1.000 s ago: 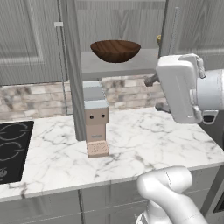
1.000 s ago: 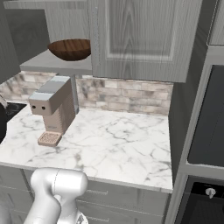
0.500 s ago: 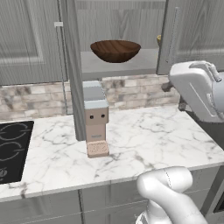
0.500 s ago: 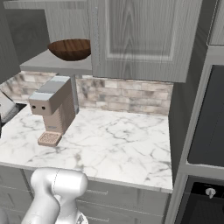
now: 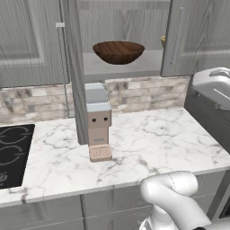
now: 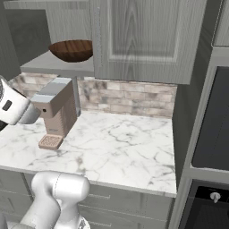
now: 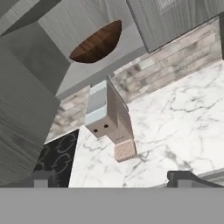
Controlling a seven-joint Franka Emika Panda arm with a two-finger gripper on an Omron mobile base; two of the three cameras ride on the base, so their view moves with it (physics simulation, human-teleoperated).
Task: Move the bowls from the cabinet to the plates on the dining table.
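Note:
A wide dark brown wooden bowl (image 5: 118, 51) (image 6: 71, 49) (image 7: 98, 41) sits on the bottom shelf of the open grey cabinet (image 5: 134, 68) (image 6: 147, 40) (image 7: 52, 52). A sliver of the pale yellow bowl (image 5: 164, 41) peeks out from behind the right door's edge. My gripper (image 7: 113, 178) is open with nothing between its fingertips (image 7: 43, 177), well back from the cabinet and looking down at it from high over the counter. The plates and the dining table are out of view.
A beige and grey coffee machine (image 5: 98, 119) (image 6: 56, 112) (image 7: 109, 118) stands on the marble counter (image 5: 148, 143) under the shelf. A black hob (image 5: 11, 152) lies at the left. A dark oven column (image 6: 210, 134) rises at the right.
The white arm has swung to the right, away from the cabinet opening, and now sits at the picture's edge. The bowl and coffee machine have not moved.

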